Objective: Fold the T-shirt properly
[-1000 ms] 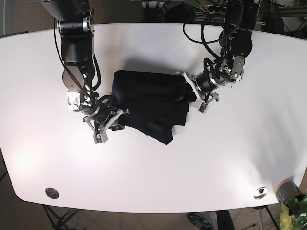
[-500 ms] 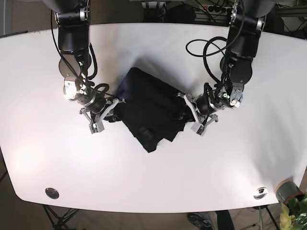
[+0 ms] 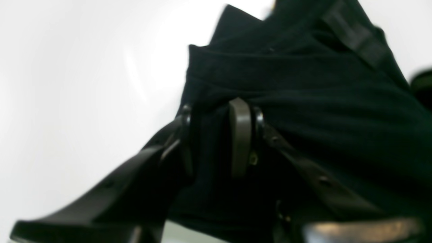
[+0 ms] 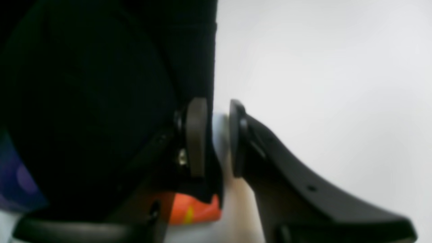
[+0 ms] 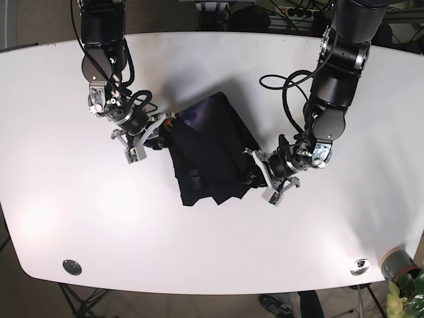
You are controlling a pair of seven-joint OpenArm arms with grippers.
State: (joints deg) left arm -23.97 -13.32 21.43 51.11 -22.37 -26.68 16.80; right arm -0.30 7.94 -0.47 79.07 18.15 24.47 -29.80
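Note:
The black T-shirt (image 5: 211,154) lies bunched in a slanted, partly folded heap on the white table (image 5: 212,238). My left gripper (image 5: 264,177) is at the heap's near right corner. In the left wrist view the left gripper (image 3: 212,138) is shut on a fold of the T-shirt (image 3: 303,101). My right gripper (image 5: 151,136) is at the heap's far left edge. In the right wrist view the right gripper (image 4: 216,135) pinches the T-shirt (image 4: 84,101) at its edge. An orange print (image 4: 192,211) shows under the cloth there.
Two round metal fittings (image 5: 71,266) (image 5: 360,266) sit near the table's front edge. A grey cup (image 5: 396,264) and a green plant (image 5: 407,295) stand off the front right corner. Cables hang behind the table's far edge.
The T-shirt has been turned from lying wide across the table to slanting. My right gripper went toward the far side; my left gripper came toward the front edge, both holding the cloth.

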